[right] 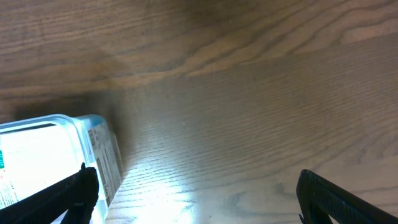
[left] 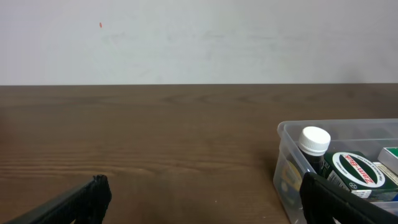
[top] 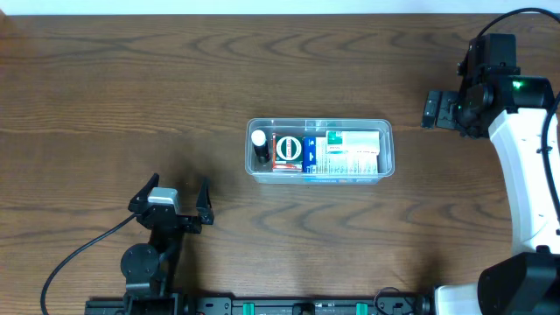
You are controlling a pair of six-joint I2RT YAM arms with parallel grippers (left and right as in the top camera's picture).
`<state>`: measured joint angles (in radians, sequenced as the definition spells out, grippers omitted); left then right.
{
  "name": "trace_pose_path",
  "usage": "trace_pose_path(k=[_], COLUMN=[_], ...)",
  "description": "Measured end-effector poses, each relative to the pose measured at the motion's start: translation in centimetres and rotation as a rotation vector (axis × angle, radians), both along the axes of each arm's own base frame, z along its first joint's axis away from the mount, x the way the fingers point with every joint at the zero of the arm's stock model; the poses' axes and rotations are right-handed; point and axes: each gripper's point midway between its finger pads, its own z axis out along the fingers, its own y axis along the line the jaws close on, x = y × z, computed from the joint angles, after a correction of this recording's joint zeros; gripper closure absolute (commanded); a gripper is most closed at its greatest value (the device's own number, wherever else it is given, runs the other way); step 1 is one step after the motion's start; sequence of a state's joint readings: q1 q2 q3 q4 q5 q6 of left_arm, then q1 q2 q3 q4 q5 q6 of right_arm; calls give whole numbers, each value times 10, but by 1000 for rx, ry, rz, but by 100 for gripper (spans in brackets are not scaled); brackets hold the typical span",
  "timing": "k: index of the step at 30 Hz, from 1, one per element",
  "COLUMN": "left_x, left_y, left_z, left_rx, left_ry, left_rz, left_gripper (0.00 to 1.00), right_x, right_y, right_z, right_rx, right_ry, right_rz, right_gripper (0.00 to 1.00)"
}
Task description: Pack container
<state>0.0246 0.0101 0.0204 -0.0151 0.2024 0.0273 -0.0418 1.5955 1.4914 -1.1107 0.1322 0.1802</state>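
The container (top: 319, 150) sits at the middle of the table (top: 105, 79), long side running 9 to 3 o'clock, no lid seen. It looks full. A white-capped bottle (top: 259, 140) stands upright at the 9 o'clock end, a box with a round logo (top: 289, 150) is next to it, and boxes (top: 350, 153) fill the rest out to 3 o'clock. No loose items show on the table, so packing is probably done or nearly done.

The left end effector (top: 172, 191) is at about 8 o'clock from the container, apart from it, spread wide and holding nothing. The right end effector (top: 429, 109) is at about 2 o'clock, also apart, also wide and empty (its wrist view shows only bare wood between the fingers).

Risks from here:
- In the left wrist view the bottle cap pokes above the rim. A low pass from 8 o'clock could clip it and tip the bottle onto the box.
- The tub is clear and likely light. A finger catching the rim or a corner would slide or spin it instead of stopping.
- The right wrist view has the container's corner at the lower left, close to one finger in the picture. A sideways sweep toward 9 o'clock could hook it.
- The contents look tight. Pushing anything more in could lever a box up and out.
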Motion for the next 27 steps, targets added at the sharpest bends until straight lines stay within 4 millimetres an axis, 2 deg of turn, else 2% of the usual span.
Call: trace_pose_path(k=[2, 5, 9, 12, 14, 15, 17, 21, 27], left_x=[0, 0, 0, 0, 0, 0, 0, 0, 0], left_y=[0, 0, 0, 0, 0, 0, 0, 0, 0], left_z=[0, 0, 0, 0, 0, 0, 0, 0, 0], left_rx=[0, 0, 0, 0, 0, 0, 0, 0, 0], left_ry=[0, 0, 1, 2, 2, 2, 1, 2, 1], left_rz=[0, 0, 0, 0, 0, 0, 0, 0, 0], left_gripper=[2, 2, 2, 2, 2, 2, 2, 2, 2], right_x=[-1, -8, -35, -69, -92, -107, -123, -131, -128], right_y=[0, 0, 2, 4, 6, 7, 9, 11, 28], right_z=[4, 22, 62, 77, 72, 63, 50, 37, 38], right_rx=[0, -3, -6, -7, -4, -1, 2, 2, 53], right_ry=[-12, -67, -201, -294, -321, -326, -373, -543, -840], right_rz=[0, 0, 2, 4, 6, 8, 11, 20, 94], right_gripper=[1, 1, 1, 1, 1, 1, 1, 1, 1])
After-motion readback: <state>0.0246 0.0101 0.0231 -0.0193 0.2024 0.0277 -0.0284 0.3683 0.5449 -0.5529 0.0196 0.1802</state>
